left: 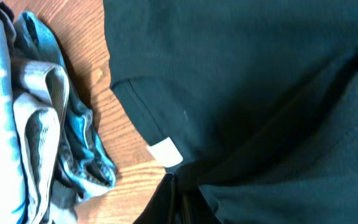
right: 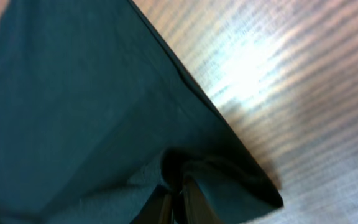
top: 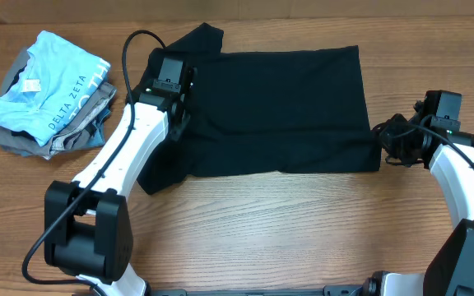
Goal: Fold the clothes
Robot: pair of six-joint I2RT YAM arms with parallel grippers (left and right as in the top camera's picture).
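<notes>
Black tee lies spread flat mid-table, w/ a white tag showing in the L wrist view. L gripper is closed tight, pinching tee fabric at its left end near the collar; R gripper is likewise clamped on a bunched bit at the tee's right edge. A pile of blue & grey garments sits apart, far left on the table.
</notes>
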